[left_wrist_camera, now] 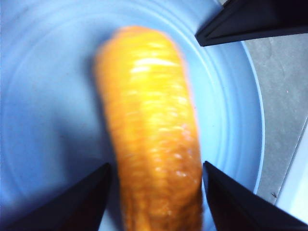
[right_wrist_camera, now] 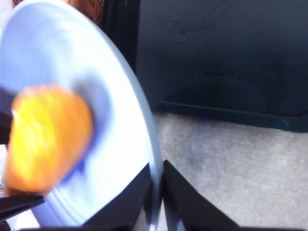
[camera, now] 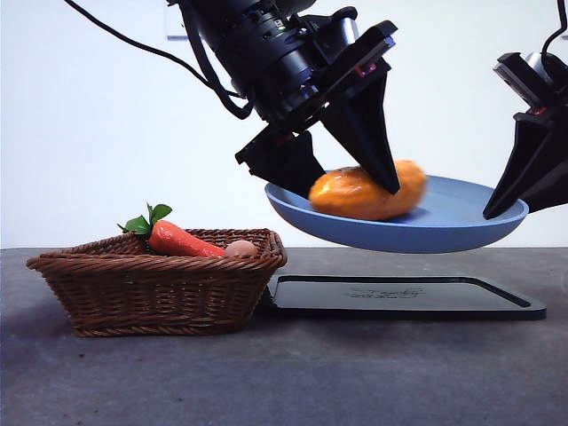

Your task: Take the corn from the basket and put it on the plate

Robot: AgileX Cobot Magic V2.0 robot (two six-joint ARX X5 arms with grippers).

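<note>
The yellow-orange corn [camera: 355,197] [left_wrist_camera: 149,130] [right_wrist_camera: 45,134] lies on the light blue plate [camera: 444,222] [left_wrist_camera: 48,96] [right_wrist_camera: 115,96] and looks blurred. My left gripper [camera: 351,188] [left_wrist_camera: 156,166] hangs over the plate, open, with one jaw on each side of the corn. My right gripper [camera: 490,211] [right_wrist_camera: 156,168] is shut on the plate's rim and holds the plate in the air above the black tray. The brown wicker basket [camera: 151,293] stands on the table to the left, below the plate's level.
A red-orange carrot with green leaves [camera: 182,240] and a small pinkish ball [camera: 241,248] lie in the basket. A flat black tray [camera: 399,297] [right_wrist_camera: 216,62] rests on the grey table right of the basket, under the raised plate.
</note>
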